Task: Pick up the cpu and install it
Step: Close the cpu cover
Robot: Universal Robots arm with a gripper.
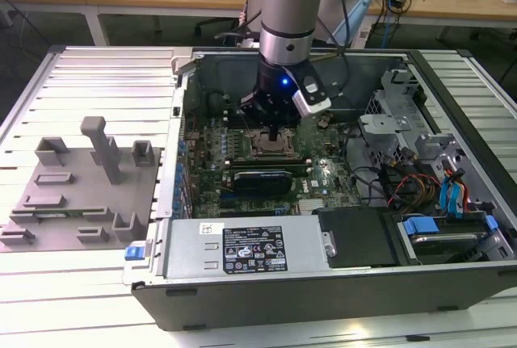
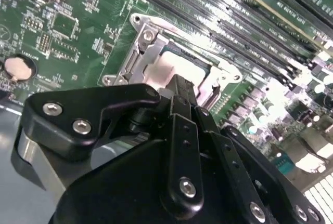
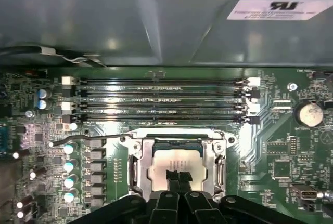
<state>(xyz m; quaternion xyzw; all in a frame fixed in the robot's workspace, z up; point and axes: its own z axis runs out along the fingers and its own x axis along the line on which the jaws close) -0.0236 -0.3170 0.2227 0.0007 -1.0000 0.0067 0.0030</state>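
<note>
The cpu [image 3: 179, 160] lies flat in the motherboard socket, its silver top framed by the metal socket bracket [image 3: 134, 168]. In the second wrist view the cpu [image 2: 155, 72] shows just beyond the fingertips. My gripper [image 3: 178, 176] stands straight above it with its two dark fingers shut together, tips down on or just over the middle of the chip; whether they touch I cannot tell. In the exterior view the gripper [image 1: 276, 133] hangs inside the open computer case over the socket [image 1: 271, 149].
Memory slots [image 3: 161, 99] run beside the socket. A black card [image 1: 260, 180] lies near it, and the power supply [image 1: 242, 247] sits at the case's front. Cables and drive cages [image 1: 412, 170] fill the exterior view's right. A grey fixture plate [image 1: 73, 194] with blocks lies outside the case.
</note>
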